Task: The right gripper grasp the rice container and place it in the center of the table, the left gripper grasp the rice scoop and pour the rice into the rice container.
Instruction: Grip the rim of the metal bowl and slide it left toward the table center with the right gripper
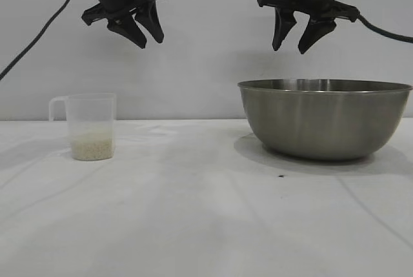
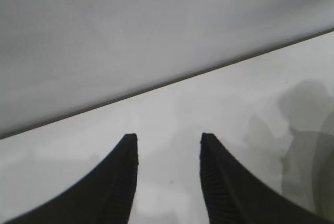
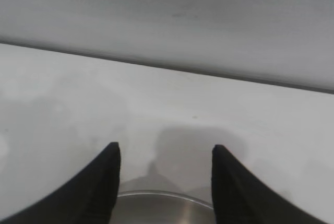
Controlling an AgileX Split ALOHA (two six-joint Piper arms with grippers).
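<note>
Your right gripper [image 1: 297,37] hangs open and empty directly above the rice container [image 1: 324,119], which sits right of centre on the table [image 1: 193,212]; drop straight to its near rim. The left gripper [image 1: 143,31], open too, hovers above and right of the rice scoop [image 1: 90,126]

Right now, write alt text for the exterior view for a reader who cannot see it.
A large steel bowl sits at the right of a white table, and a clear plastic cup with rice in its bottom stands at the left. The left gripper and right gripper hang open above, holding nothing.
</note>
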